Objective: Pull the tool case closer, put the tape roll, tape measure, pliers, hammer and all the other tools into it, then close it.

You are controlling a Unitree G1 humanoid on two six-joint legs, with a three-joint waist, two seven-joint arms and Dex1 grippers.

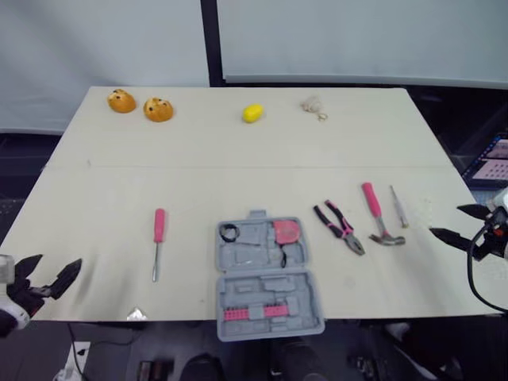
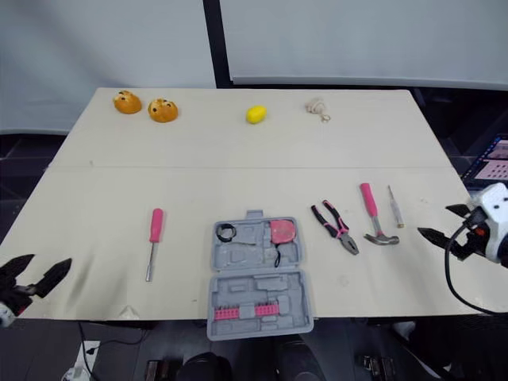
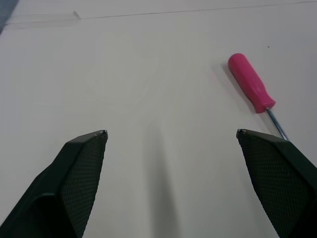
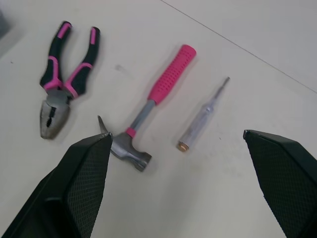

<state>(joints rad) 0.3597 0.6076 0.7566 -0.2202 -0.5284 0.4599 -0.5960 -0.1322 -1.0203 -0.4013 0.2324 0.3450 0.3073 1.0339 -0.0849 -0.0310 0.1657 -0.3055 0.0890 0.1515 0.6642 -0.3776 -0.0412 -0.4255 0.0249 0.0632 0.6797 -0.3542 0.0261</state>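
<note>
Pale bench [image 1: 95, 198] in front of grey wall panels. The grey tool case [image 1: 266, 274] lies open and flat at the near edge of the bench, so it looks already drawn in. In the case's far half sit a black tape roll [image 1: 229, 232] on the left and a pink tape measure [image 1: 286, 231] on the right. A row of pink bits [image 1: 255, 313] fills its near half. To the right of the case are the pliers [image 1: 340, 227], just beside it, then the hammer [image 1: 378, 216], then a thin tester screwdriver [image 1: 398, 206]. None of the three touch. A pink-handled screwdriver [image 1: 158, 242] lies well to the left of the case. Two orange buns [image 1: 140, 105], a lemon [image 1: 252, 113] and a knot of string [image 1: 314, 105] sit far beyond the case and are not tools. The left gripper [image 1: 57, 263] hovers left of the case, released and holding nothing, near the screwdriver. The right gripper [image 1: 444, 220] hovers right of the case past the hammer, spread wide and empty. Handling, as judged: the hammer is stiff and head-heavy, so it is best taken on the pink grip close to the head, or it will tip. The pliers are rigid, with splayed rubbery handles, and could be pinched across both handles or at the pivot. Both screwdrivers are light and round and likely to roll, so take each by the handle. The tester is slim, slick and low to the bench, probably the fiddliest pick.
</note>
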